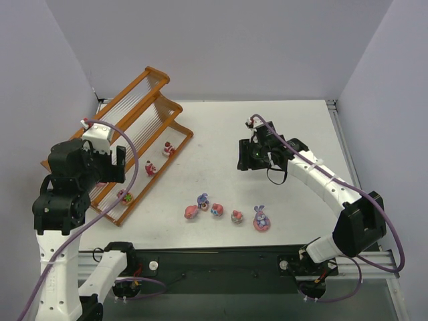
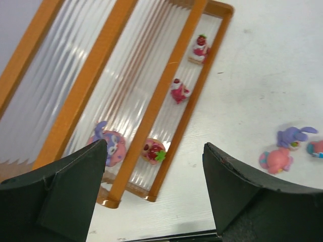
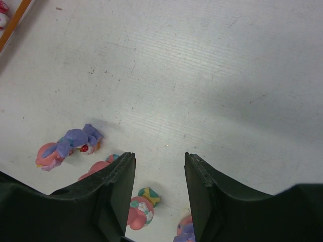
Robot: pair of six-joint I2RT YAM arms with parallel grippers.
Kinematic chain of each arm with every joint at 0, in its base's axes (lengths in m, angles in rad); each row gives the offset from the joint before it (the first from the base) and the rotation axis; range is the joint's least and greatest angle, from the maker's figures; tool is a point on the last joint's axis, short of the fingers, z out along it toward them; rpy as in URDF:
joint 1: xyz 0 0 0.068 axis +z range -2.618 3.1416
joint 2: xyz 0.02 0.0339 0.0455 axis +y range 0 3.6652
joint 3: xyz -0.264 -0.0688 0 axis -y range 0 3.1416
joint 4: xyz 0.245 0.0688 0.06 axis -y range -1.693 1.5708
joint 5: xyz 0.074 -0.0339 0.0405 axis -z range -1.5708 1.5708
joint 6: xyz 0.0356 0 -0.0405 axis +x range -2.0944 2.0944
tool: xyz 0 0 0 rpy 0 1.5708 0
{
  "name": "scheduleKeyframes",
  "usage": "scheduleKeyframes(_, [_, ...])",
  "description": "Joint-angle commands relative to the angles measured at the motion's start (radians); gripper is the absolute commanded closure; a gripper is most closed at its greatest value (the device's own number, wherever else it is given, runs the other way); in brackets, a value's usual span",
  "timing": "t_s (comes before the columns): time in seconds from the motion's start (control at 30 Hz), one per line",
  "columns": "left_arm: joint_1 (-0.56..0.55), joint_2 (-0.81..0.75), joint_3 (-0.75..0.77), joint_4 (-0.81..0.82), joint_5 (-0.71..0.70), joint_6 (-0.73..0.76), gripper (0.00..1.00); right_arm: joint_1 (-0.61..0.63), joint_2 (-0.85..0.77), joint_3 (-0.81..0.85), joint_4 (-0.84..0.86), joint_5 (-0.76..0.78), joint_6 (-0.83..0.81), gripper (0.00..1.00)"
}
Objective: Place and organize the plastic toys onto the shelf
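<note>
Shows the task roughly half done, with four toys point(image 2: 179, 92) on the shelf point(image 2: 74, 101) at the table's point(image 1: 221, 127) back-left, five more toys point(image 1: 217, 209) near its front edge, and left gripper point(image 2: 154, 196) and right gripper point(image 3: 159, 196) both parted, empty.

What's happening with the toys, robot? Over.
Left claw open, empty, over shelf. Right claw open, empty, over table. Four toys shelved, five toys loose. Nothing in the way.
</note>
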Motion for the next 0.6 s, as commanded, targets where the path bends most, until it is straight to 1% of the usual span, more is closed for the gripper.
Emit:
scheduleKeyframes(0.0, [0.005,-0.01,0.016,0.029,0.219,-0.067,0.14,-0.007,-0.054,0.002,-0.016,0.001,0.019,0.56])
scheduleKeyframes(0.03, [0.003,-0.007,0.002,0.041,0.284,-0.079,0.14,-0.009,-0.055,-0.003,-0.016,0.0,0.02,0.56])
scheduleKeyframes(0.1, [0.002,-0.005,-0.027,0.095,0.352,-0.131,0.14,-0.012,-0.061,-0.012,-0.021,0.001,0.031,0.56])
scheduleKeyframes(0.13, [0.0,-0.005,-0.067,0.115,0.4,-0.153,0.15,-0.015,-0.065,-0.015,-0.021,0.003,0.039,0.56])
scheduleKeyframes(0.17, [-0.006,-0.007,-0.088,0.159,0.424,-0.212,0.17,-0.018,-0.066,-0.02,-0.022,0.003,0.042,0.56])
scheduleKeyframes(0.23, [-0.05,-0.016,-0.142,0.216,0.47,-0.264,0.21,-0.02,-0.074,-0.033,-0.024,0.003,0.052,0.56])
scheduleKeyframes(0.3, [-0.119,-0.034,-0.243,0.329,0.471,-0.321,0.28,-0.02,-0.075,-0.04,-0.025,0.001,0.062,0.56])
scheduleKeyframes(0.33, [-0.241,-0.054,-0.272,0.361,0.384,-0.338,0.28,-0.02,-0.078,-0.046,-0.025,0.001,0.065,0.56])
scheduleKeyframes(0.37, [-0.303,-0.057,-0.321,0.407,0.33,-0.344,0.28,-0.02,-0.078,-0.05,-0.024,0.0,0.068,0.56])
scheduleKeyframes(0.4, [-0.376,-0.059,-0.338,0.425,0.278,-0.343,0.28,-0.02,-0.08,-0.053,-0.024,0.0,0.071,0.56])
scheduleKeyframes(0.43, [-0.492,-0.044,-0.349,0.438,0.18,-0.346,0.28,-0.02,-0.081,-0.056,-0.024,-0.002,0.077,0.56])
scheduleKeyframes(0.5, [-0.602,0.022,-0.378,0.484,0.089,-0.338,0.28,-0.02,-0.084,-0.064,-0.024,-0.002,0.08,0.56])
scheduleKeyframes(0.53, [-0.694,0.053,-0.38,0.494,0.058,-0.328,0.28,-0.02,-0.086,-0.069,-0.024,-0.002,0.082,0.56])
scheduleKeyframes(0.57, [-0.731,0.087,-0.378,0.504,0.034,-0.315,0.29,-0.02,-0.086,-0.069,-0.025,0.0,0.083,0.56])
